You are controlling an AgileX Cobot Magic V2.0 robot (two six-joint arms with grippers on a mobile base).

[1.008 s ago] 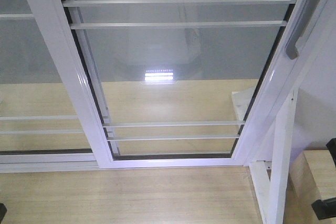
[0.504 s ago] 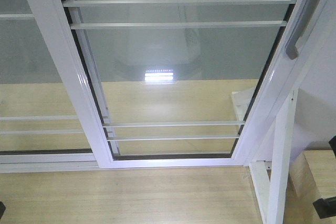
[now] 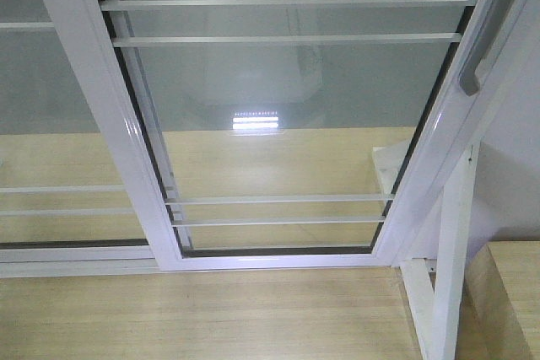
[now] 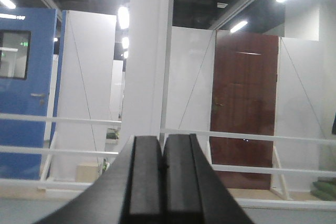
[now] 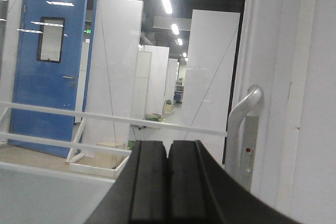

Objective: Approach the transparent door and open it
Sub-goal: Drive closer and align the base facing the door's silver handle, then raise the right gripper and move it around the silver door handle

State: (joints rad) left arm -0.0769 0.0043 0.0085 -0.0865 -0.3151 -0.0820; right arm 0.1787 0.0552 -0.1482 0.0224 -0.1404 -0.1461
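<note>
The transparent door (image 3: 287, 90) fills the front view: clear glass in a glossy white frame with thin white horizontal bars. Its curved silver-grey handle (image 3: 477, 56) is at the upper right. In the right wrist view the handle (image 5: 242, 114) and its lock plate (image 5: 248, 157) stand just right of and beyond my right gripper (image 5: 168, 153), which is shut and empty. My left gripper (image 4: 163, 148) is shut and empty, facing the glass and a vertical white frame post (image 4: 149, 51). Neither gripper shows in the front view.
A handle-less glass panel (image 3: 51, 124) overlaps on the left. A slanted white post with a floor brace (image 3: 447, 276) stands at the lower right, beside a light wooden block (image 3: 510, 292). The floor is pale wood. Blue and brown doors show through the glass.
The black gripper parts at the lower right and lower left edges of the front view have left that view. The door has not moved.
</note>
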